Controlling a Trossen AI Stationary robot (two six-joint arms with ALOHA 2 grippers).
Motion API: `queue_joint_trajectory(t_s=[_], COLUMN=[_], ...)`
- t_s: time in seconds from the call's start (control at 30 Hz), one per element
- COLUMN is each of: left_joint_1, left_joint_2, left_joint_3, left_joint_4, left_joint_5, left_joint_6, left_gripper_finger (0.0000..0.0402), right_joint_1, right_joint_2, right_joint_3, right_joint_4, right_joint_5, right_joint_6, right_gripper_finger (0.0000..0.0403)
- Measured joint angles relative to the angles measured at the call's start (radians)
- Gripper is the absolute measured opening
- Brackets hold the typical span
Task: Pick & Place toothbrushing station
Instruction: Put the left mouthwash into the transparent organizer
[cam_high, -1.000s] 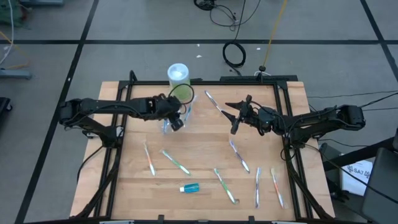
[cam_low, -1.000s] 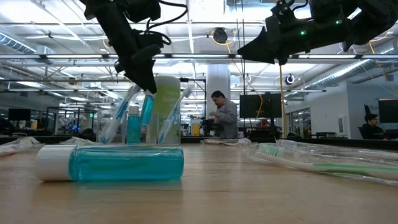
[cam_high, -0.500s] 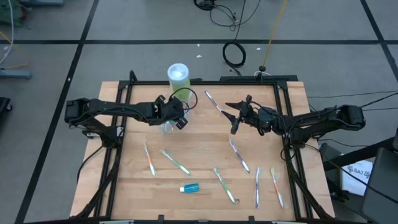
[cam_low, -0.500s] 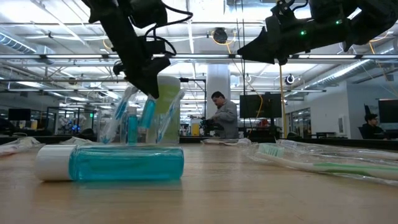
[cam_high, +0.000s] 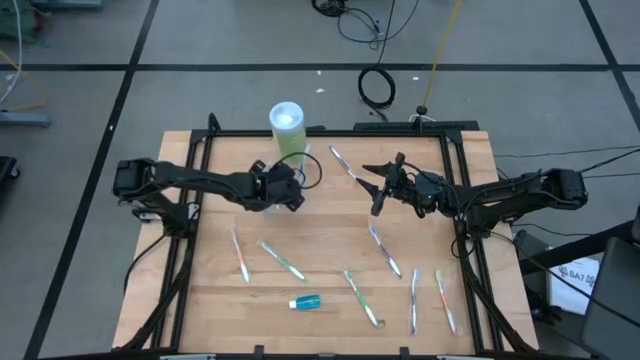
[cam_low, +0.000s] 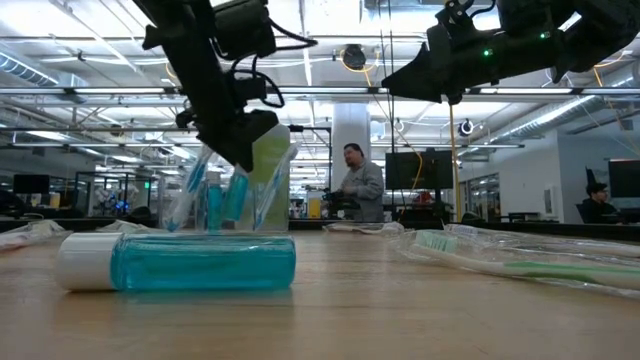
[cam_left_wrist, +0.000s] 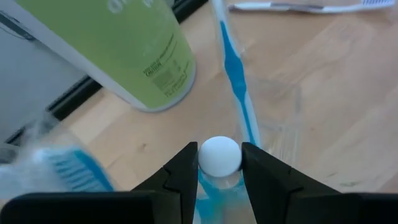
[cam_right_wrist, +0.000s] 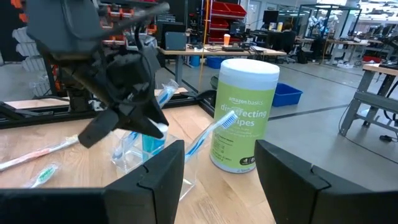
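just left gripper (on mouthwash bottle) over cup rim

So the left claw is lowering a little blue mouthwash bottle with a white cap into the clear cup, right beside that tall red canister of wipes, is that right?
Nearly. The canister of wipes is green with a white lid, not red; the right wrist view shows it plainly. The rest holds: the left claw grips a blue mouthwash bottle by its white cap over the clear cup, beside that canister.
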Motion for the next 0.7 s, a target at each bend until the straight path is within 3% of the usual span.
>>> queue_joint_trajectory(t_s=[0.7], left_joint_1=[-0.004], left_joint_2=[0.007], left_joint_3=[0.0], left_joint_4=[-0.102], left_joint_5=[0.085], left_joint_6=[0.025], left_gripper_finger=[0.0125], right_joint_1=[0.0], right_joint_2=[0.0], right_joint_3=[0.0], right_joint_4=[0.0], right_joint_5=[-0.001], right_joint_6=[0.0], right_gripper_finger=[0.0187])
